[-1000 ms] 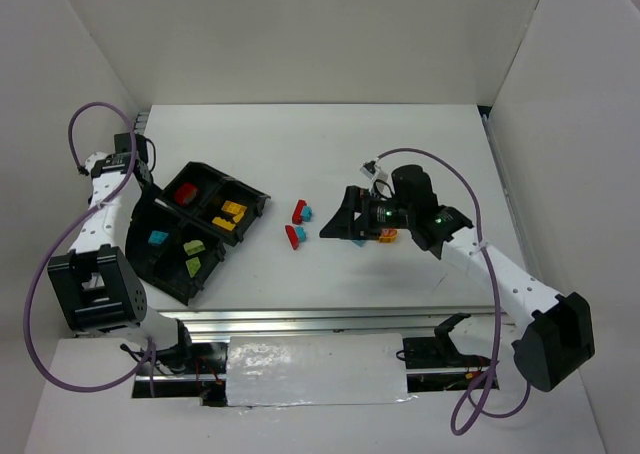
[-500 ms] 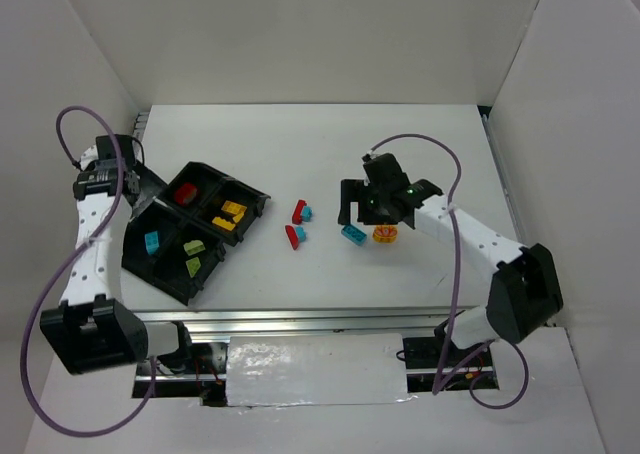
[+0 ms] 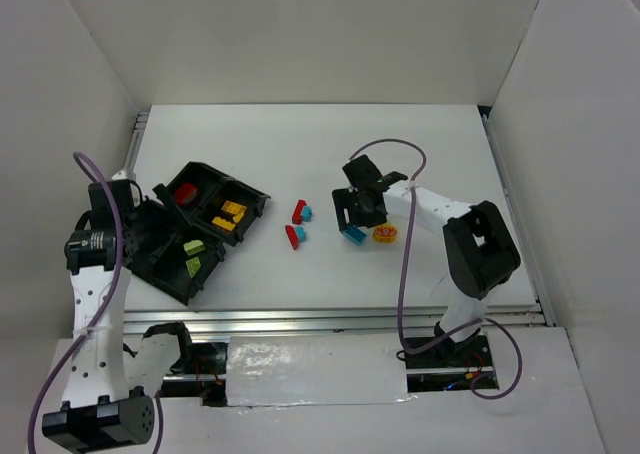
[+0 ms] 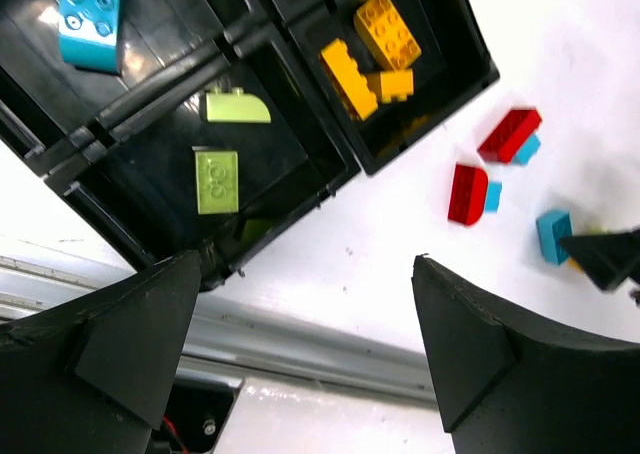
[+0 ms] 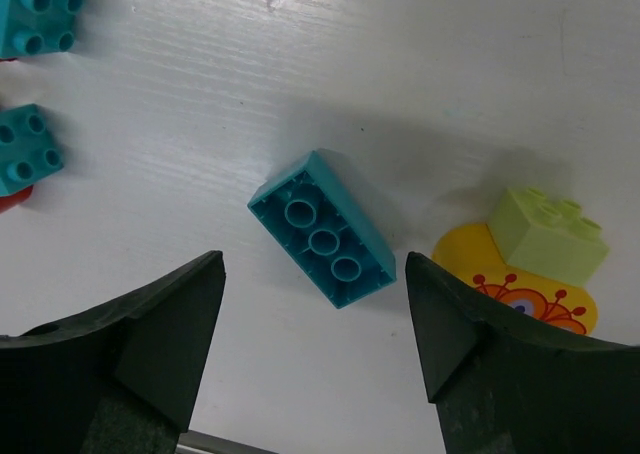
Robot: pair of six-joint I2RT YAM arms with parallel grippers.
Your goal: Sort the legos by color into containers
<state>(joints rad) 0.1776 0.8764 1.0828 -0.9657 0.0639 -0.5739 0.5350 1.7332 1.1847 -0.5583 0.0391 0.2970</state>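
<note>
The black tray point(image 3: 243, 185) sits at the left, tilted. Its containers hold a red brick point(image 3: 185, 191), yellow bricks point(image 3: 232, 214) and green bricks point(image 3: 194, 255); the left wrist view also shows a cyan brick point(image 4: 90, 6) in its own compartment. My left gripper point(image 4: 308, 264) hangs open and empty over the tray's left side. My right gripper point(image 5: 313, 264) is open just above an upside-down cyan brick point(image 5: 322, 229), not touching it. A lime brick point(image 5: 547, 236) rests on a yellow printed piece point(image 5: 520, 286) to its right.
Two red bricks point(image 3: 298, 211) point(image 3: 291, 236), each with a small cyan brick point(image 3: 307, 214) point(image 3: 301, 233) beside it, lie between the tray and my right gripper. An aluminium rail point(image 3: 320, 321) runs along the table's near edge. White walls enclose the table.
My left gripper has risen and moved right over the tray, its jaws opening wider. My right gripper has swung left over the cyan brick, and its jaws have narrowed a little.
</note>
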